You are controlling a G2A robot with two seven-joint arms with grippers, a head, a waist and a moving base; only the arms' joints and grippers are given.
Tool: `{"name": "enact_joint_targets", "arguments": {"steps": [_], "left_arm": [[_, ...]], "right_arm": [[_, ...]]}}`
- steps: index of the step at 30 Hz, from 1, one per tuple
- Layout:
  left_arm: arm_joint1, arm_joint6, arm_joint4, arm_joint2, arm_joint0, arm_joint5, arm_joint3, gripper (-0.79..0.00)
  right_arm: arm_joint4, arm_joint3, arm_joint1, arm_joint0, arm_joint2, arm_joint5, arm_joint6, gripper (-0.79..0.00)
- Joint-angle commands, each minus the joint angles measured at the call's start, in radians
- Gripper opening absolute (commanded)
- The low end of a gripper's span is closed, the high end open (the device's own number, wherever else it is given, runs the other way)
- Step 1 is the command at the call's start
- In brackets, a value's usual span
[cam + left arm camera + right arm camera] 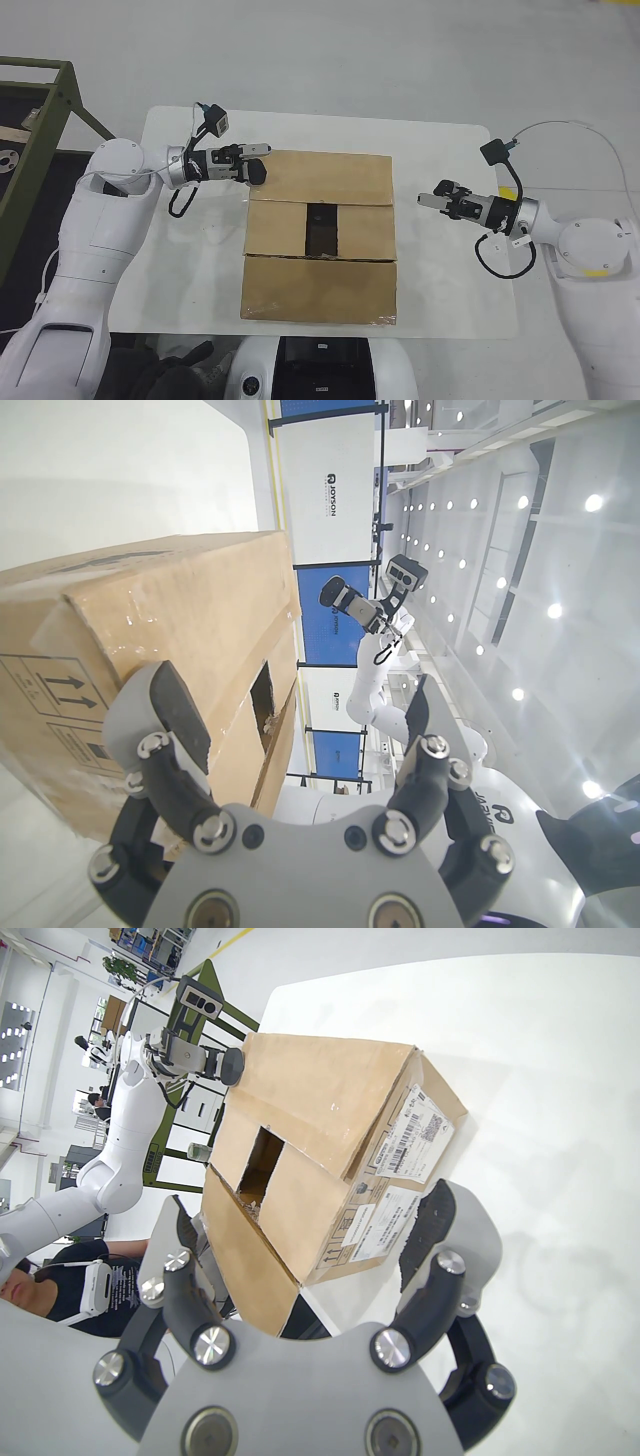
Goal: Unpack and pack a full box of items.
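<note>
The cardboard box [318, 292] sits mid-way on the table [445, 290], flaps [320, 178] down around a centre gap [322, 228], left gripper [259, 161] jaws released at its far left corner, likely to lift a flap, right gripper [432, 197] jaws released, standing off its right side.

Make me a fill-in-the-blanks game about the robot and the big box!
The brown box sits on a ____ table. The left gripper and the right gripper are both ____, not shut. The gripper nearer the box is the ____ one.
Missing words: white, open, left.
</note>
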State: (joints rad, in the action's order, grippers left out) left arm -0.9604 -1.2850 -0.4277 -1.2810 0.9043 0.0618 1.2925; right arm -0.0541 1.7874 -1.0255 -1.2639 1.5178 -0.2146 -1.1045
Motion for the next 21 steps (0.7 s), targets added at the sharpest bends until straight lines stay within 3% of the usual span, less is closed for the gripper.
{"name": "enact_joint_targets", "arguments": {"steps": [1,12,15,21], "left_arm": [[0.000,0.000,0.000,0.000,0.000,0.000,0.000,0.000],[0.000,0.000,0.000,0.000,0.000,0.000,0.000,0.000],[0.000,0.000,0.000,0.000,0.000,0.000,0.000,0.000],[0.000,0.000,0.000,0.000,0.000,0.000,0.000,0.000]], "right_arm": [[0.000,0.000,0.000,0.000,0.000,0.000,0.000,0.000],[0.003,0.003,-0.001,-0.011,-0.008,0.019,0.027,0.000],[0.094,0.000,-0.002,-0.047,0.004,0.077,0.053,0.000],[0.134,0.046,0.008,-0.144,0.051,0.131,0.013,0.000]]}}
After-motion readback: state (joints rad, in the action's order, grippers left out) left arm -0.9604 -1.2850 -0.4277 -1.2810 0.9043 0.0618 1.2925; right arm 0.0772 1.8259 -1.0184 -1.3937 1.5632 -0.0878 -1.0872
